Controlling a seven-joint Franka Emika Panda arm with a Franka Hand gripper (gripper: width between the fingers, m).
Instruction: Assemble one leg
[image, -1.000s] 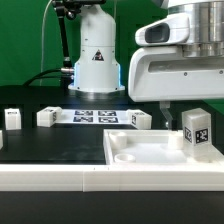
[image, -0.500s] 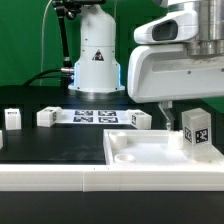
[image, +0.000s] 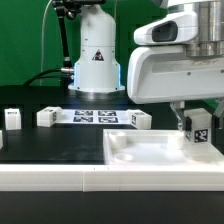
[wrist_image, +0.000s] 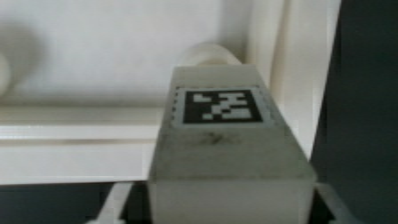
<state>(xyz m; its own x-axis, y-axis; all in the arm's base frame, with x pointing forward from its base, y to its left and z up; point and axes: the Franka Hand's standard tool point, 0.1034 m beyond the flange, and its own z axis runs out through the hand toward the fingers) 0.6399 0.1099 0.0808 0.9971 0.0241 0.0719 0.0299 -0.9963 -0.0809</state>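
The gripper (image: 197, 119) hangs over the corner of the worktop (image: 60, 140) at the near edge and the exterior view's right. It is closed on the leg (image: 199, 129), a dark finger against each side of the block. The leg stands upright with its tagged face toward the camera, over the near right part of the square furniture panel (image: 150, 152), which lies flat in that same corner. From this side I cannot tell whether the leg's foot rests on the panel or hangs just clear of it.

The wrist view looks down the leg (wrist_image: 222, 150) lengthwise, which the exterior view cannot do. The block fills the gap between the fingers (wrist_image: 118, 206) of the gripper (wrist_image: 222, 208), with no space visible at either side, and its black-and-white tag faces the lens. Behind it is the pale panel (wrist_image: 89, 120) with a raised rim, then a strip of dark worktop (wrist_image: 365, 80). A rounded shape past the leg's end is too blurred to name.

Only the exterior view shows the surroundings. Along the far edge the marker board (image: 97, 116) lies flat in front of the arm's base (image: 97, 50). A loose leg block (image: 12, 118) sits near the edge on the exterior view's left. A second leg block (image: 46, 116) is just beside the marker board's left end, and a third leg block (image: 138, 118) is at its right end. All three are well apart from the held leg. The bulky wrist housing (image: 170, 65) hides the far right corner of the worktop.
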